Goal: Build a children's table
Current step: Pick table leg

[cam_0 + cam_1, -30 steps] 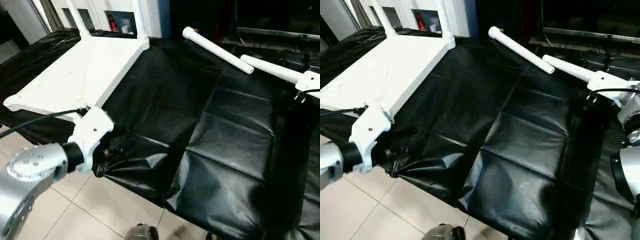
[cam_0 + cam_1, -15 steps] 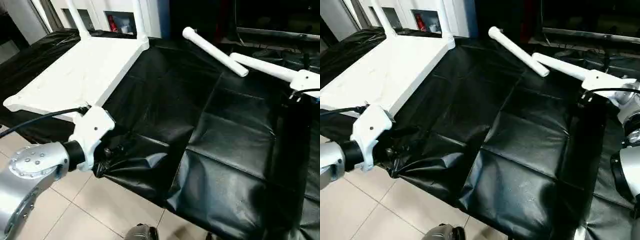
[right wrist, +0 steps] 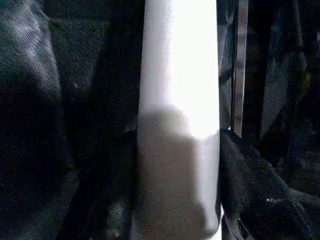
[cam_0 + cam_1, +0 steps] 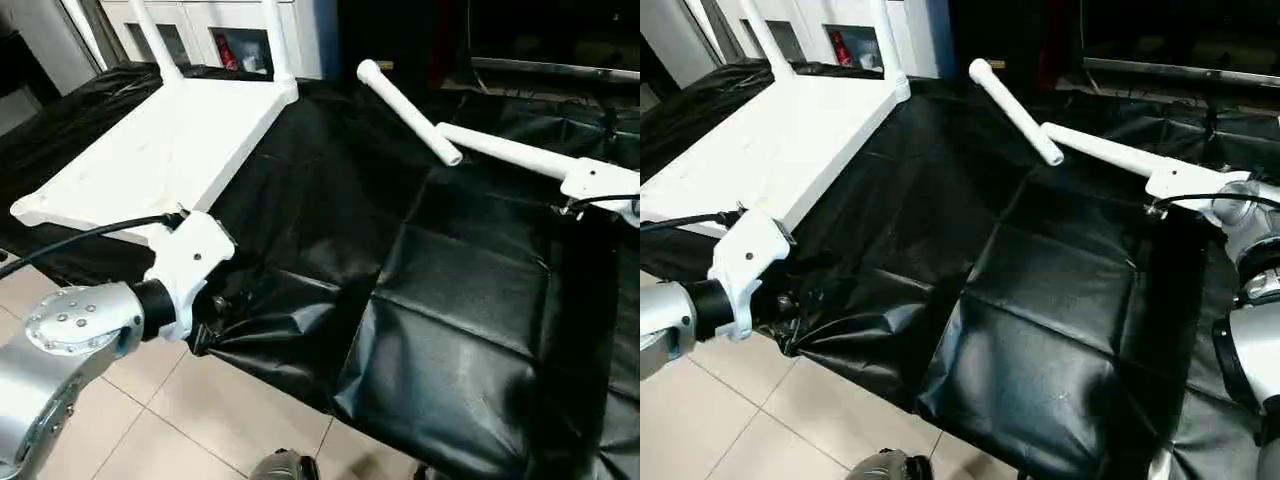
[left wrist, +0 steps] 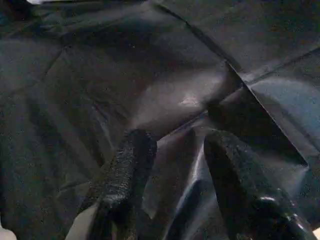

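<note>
The white plastic tabletop [image 4: 165,150] lies upside down at the upper left of the head views, on the black sheet [image 4: 440,300] that covers the bench, with two white legs [image 4: 275,40] already standing up from its far corner sockets. A third leg [image 4: 405,98], loose, lies slanting on the sheet at upper centre, its flared end toward the top of the frame. Its lower end lies just beside, perhaps touching, the tip of a fourth leg [image 4: 510,153], which runs toward the right edge. The right gripper [image 4: 1185,185] has its jaws clenched around that fourth leg, and in the right wrist view the white tube [image 3: 180,120] runs straight up between the dark fingers [image 3: 250,185]. The left gripper [image 5: 175,150] sits at the lower left of the head views, by the near edge of the bench and just below the tabletop's near corner. Its jaws stand apart with only wrinkled black sheet between the two black fingers [image 5: 125,170], gripping nothing. Pale floor tiles [image 4: 180,420] show below the bench edge, and a white cabinet [image 4: 235,35] stands behind the tabletop.
</note>
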